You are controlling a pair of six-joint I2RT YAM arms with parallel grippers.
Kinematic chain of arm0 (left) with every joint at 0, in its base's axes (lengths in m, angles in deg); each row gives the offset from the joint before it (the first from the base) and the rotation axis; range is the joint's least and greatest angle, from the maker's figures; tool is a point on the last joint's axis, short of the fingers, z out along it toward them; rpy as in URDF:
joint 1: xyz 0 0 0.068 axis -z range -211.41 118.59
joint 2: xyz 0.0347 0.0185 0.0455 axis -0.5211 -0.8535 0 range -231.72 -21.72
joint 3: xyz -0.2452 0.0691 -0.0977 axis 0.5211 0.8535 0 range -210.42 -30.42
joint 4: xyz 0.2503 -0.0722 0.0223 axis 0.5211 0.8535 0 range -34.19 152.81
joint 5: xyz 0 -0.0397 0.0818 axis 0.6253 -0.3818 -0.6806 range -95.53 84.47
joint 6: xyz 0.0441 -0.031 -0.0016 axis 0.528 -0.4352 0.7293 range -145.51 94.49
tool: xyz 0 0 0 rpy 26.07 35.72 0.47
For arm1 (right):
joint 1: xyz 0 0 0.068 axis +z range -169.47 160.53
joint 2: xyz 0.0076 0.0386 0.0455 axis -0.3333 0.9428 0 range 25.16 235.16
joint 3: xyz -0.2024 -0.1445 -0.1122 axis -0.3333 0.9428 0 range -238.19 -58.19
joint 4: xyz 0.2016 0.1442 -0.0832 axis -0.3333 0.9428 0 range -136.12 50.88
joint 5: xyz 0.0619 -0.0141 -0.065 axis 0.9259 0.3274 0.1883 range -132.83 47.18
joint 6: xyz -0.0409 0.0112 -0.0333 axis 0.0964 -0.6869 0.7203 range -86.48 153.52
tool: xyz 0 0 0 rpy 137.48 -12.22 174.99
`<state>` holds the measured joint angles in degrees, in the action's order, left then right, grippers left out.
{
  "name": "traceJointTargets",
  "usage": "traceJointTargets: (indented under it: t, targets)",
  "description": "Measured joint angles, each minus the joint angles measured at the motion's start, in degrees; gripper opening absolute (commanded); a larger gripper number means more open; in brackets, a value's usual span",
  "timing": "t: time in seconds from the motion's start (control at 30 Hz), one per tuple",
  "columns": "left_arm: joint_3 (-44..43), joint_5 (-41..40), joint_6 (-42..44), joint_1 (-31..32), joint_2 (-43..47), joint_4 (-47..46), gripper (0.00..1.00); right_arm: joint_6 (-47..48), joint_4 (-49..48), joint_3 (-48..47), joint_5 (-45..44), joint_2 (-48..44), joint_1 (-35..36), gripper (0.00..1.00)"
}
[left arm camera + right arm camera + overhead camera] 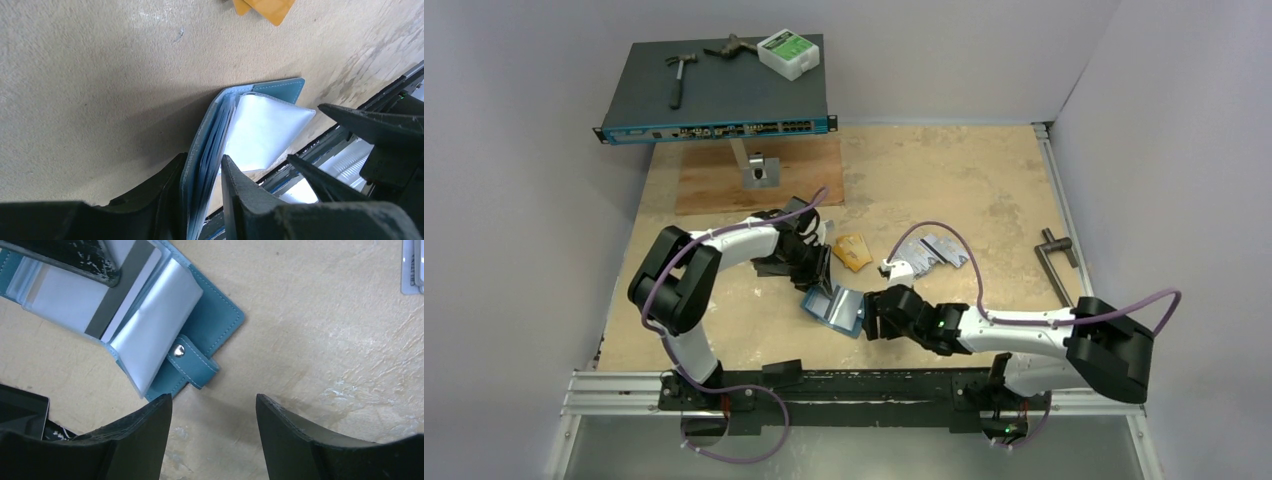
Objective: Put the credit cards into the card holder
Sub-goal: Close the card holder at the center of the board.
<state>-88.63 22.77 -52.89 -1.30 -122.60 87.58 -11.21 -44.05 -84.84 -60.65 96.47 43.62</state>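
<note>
Robotics lab cell.
A hammer (pixel 681 76) is laid on the network switch (pixel 724 95); bolted robot arms (pixel 1024 328) are seen before it.

A tan table (pixel 954 180) carries a wooden board (pixel 724 185) at the back left, with a small metal bracket (pixel 760 172) standing on it. Above sits a dark network switch (pixel 714 85) bearing a hammer (pixel 680 75), a dark hand tool (pixel 729 46) and a white box with a green label (pixel 790 52). A grey metal handle (pixel 1056 262) lies near the right edge.

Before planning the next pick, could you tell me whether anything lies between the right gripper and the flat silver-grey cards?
Nothing visible: only bare tan tabletop separates the open right gripper from the flat silver-grey cards, though the arm's purple cable arches over them.
</note>
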Motion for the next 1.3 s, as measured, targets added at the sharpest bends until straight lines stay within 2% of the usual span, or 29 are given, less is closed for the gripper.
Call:
traceJointTargets:
  t: [0.3,0.53,0.63,0.77,0.87,1.07,1.3]
  targets:
    - [-0.4,0.3,0.0,0.0,-0.6,0.5,0.30,3.4,5.3,-9.9,-11.9,9.6,7.8,0.60]
    - [-0.5,0.5,0.0,0.0,-0.7,0.5,0.29,2.3,12.8,-16.5,-21.3,18.8,12.4,0.56]
    - [-0.5,0.5,0.0,0.0,-0.7,0.5,0.29,1.1,15.0,-18.2,-24.9,20.3,13.9,0.52]
    - [-0.5,0.7,0.0,0.0,-0.7,0.5,0.29,-0.6,16.9,-18.4,-28.9,21.0,14.5,0.52]
    - [-0.5,0.7,0.1,0.0,-0.7,0.5,0.29,-1.2,17.3,-18.2,-30.3,20.4,14.5,0.52]
    - [-0.5,0.8,0.2,0.0,-0.7,0.5,0.29,-1.3,15.2,-13.3,-29.8,13.4,14.5,0.52]
    - [-0.5,1.0,0.2,0.0,-0.7,0.5,0.29,-1.1,11.2,-12.5,-28.1,15.3,14.7,0.53]
